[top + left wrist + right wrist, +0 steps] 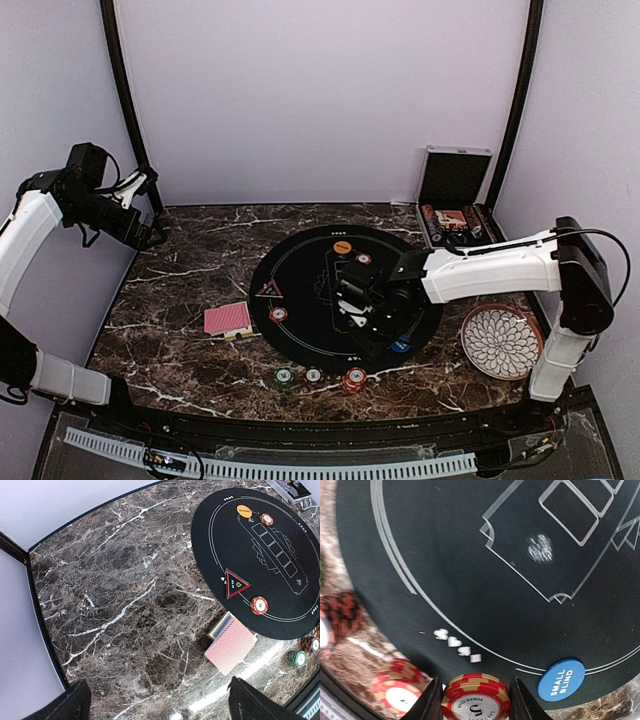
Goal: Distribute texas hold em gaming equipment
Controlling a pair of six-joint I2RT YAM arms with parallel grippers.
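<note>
my right pincer (475, 699) pinching a red chip stack (476, 707) at the mat (460, 555) edge, blue button (561, 679) just beside, loose red chip (395, 694) opposite, left pincer (160, 707) spread over marble (125, 605)

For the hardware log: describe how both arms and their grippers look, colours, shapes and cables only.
Both arms share one build: the left arm and right arm have rounded white shells between black joints. A thin black cable loops off each, by the left wrist and over the right elbow. The left gripper and right gripper are black, with flat, tapering fingers. No markings are readable.
</note>
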